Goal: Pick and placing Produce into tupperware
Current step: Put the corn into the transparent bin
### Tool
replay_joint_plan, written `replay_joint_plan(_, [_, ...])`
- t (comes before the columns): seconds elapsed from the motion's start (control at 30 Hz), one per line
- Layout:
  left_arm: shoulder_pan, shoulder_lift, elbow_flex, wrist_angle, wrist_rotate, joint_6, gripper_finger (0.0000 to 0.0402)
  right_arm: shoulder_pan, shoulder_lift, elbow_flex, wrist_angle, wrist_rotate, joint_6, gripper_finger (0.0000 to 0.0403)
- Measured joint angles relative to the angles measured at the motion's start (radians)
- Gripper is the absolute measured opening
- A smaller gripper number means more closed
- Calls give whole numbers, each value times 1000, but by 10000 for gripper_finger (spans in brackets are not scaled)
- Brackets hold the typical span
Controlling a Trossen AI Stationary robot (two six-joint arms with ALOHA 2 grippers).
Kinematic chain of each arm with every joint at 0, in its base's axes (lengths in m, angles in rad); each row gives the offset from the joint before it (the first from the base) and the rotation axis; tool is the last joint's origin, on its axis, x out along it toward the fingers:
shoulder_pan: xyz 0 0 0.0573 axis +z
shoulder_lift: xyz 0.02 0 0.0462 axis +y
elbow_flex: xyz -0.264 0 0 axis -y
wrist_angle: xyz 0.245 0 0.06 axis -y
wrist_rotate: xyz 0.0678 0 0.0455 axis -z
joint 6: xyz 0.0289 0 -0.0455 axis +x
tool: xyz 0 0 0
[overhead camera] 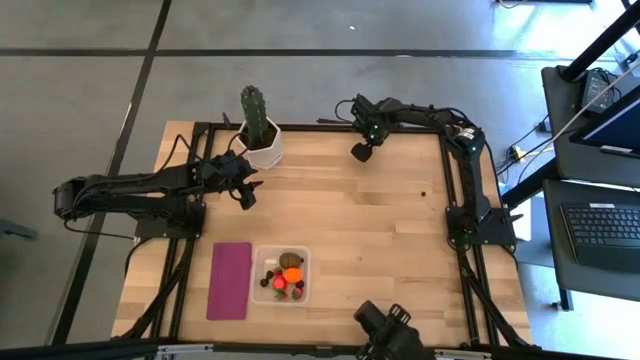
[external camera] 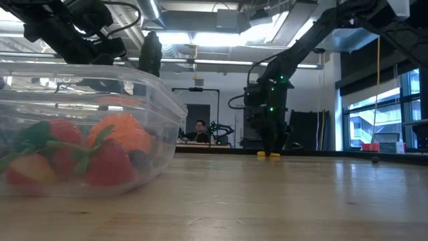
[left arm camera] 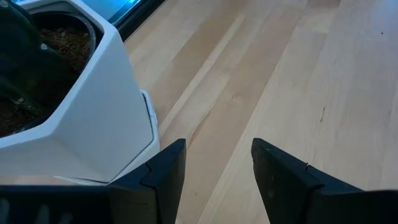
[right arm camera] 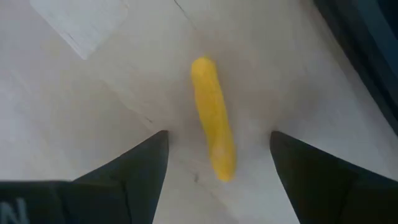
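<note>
Risk: thin yellow piece [right arm camera: 212, 118] lies flat on far table [overhead camera: 380, 220], between spread jaws of right gripper [overhead camera: 361, 152]; fingers may skid off or flick it. Tupperware [overhead camera: 281, 276] near edge, fruit inside. Left gripper [overhead camera: 245, 195] beside cactus pot [overhead camera: 264, 152], jaws apart, empty.

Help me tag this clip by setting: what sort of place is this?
Probably a robotics lab or workshop: a wooden table on a bare concrete floor, laptops on a side bench, and exposed ceiling ducting with more equipment beyond.

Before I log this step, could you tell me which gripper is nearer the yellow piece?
Right gripper, open directly over the yellow piece; left gripper waits beside the cactus pot.
</note>
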Motion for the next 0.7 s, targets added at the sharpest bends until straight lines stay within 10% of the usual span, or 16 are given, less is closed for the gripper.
replay_joint_plan(0.7, [0, 0, 0, 0, 0, 0, 176, 1, 21, 21, -10, 2, 4, 74])
